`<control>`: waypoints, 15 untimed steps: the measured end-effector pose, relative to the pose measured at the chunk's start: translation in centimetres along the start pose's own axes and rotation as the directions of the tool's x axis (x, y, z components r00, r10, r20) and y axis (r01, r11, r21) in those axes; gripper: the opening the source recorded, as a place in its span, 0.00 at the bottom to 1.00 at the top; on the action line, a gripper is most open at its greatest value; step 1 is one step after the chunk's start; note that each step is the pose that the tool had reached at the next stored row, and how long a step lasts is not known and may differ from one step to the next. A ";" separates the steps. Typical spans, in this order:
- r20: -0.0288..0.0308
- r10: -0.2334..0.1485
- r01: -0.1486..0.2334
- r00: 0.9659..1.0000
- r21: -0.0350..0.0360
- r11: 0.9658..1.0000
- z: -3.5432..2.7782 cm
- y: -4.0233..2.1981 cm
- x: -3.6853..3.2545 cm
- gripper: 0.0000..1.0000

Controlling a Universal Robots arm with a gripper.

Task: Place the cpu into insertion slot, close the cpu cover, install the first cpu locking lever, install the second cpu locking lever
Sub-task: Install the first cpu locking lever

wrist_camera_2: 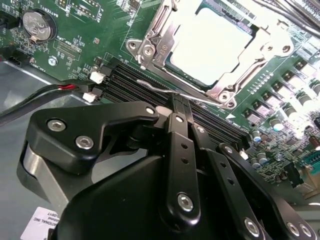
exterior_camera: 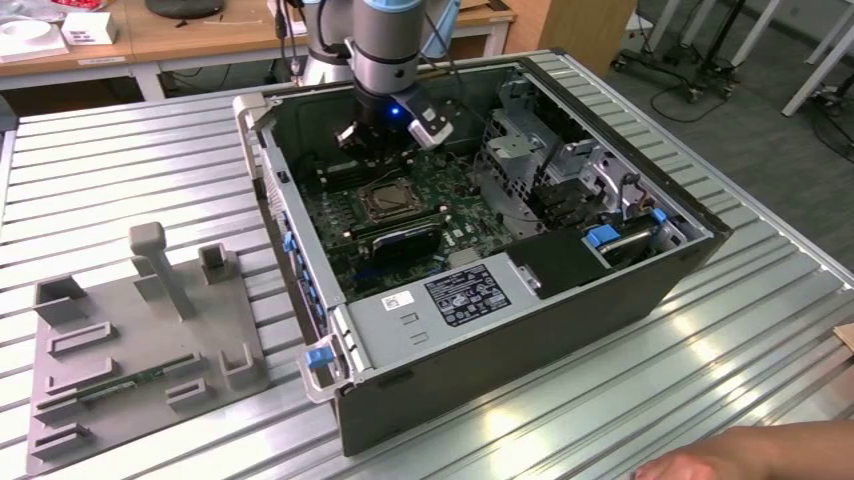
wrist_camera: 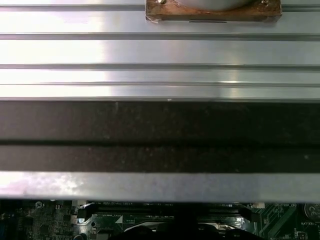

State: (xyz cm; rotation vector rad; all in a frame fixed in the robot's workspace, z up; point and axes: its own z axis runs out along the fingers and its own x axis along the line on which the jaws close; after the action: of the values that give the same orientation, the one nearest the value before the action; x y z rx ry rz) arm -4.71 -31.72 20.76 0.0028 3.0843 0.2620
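Note:
The cpu (wrist_camera_2: 215, 45), a bright silvery square, lies in the insertion slot (exterior_camera: 387, 200) on the green motherboard (exterior_camera: 441, 235) inside the open computer case. The cpu cover (wrist_camera_2: 150, 35) lies flat around it as a metal frame. A thin wire locking lever (wrist_camera_2: 155, 86) runs along the socket's near edge, beside the black memory slots (wrist_camera_2: 125, 82). My gripper (wrist_camera_2: 179, 102) hangs just over that edge with its black fingers drawn together, and their tip meets the lever wire. In the exterior view the gripper (exterior_camera: 378, 148) is low inside the case, just behind the socket.
The case's walls (exterior_camera: 287, 215) close in the board, with a metal drive cage (exterior_camera: 534, 150) at the exterior view's right. A coin battery (wrist_camera_2: 37, 25) and a red-and-black cable (wrist_camera_2: 50, 92) lie near the gripper. A grey fixture plate (exterior_camera: 134, 330) sits on the slatted table. A hand (exterior_camera: 747, 462) shows at bottom right.

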 end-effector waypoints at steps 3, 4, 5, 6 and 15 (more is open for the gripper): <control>0.000 0.000 0.000 1.000 0.000 1.000 0.00 -0.02 -0.06 0.10; 0.000 0.000 0.000 1.000 0.000 1.000 0.00 -0.04 -0.07 0.10; 0.000 0.000 0.000 1.000 0.000 1.000 0.00 -0.05 -0.08 0.10; 0.000 0.000 0.000 1.000 0.000 1.000 0.00 -0.07 -0.10 0.10; 0.000 0.000 0.000 1.000 0.000 1.000 -0.02 -0.22 -0.23 0.10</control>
State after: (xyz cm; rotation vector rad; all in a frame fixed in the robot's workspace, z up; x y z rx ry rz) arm -4.48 -31.95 20.76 0.0029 3.0842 0.2621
